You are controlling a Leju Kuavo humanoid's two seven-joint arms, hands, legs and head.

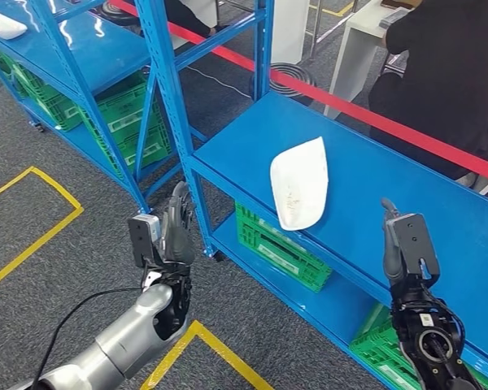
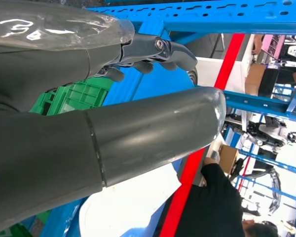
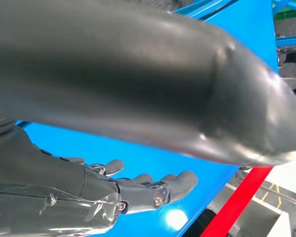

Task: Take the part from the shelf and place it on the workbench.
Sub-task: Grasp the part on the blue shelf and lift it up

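My left hand and right hand hover empty, fingers spread. Between them, the white part overhangs the blue shelf's front edge.

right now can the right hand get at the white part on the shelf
Probably yes: the right hand is open at the shelf edge, and only bare blue surface lies between it and the white part.
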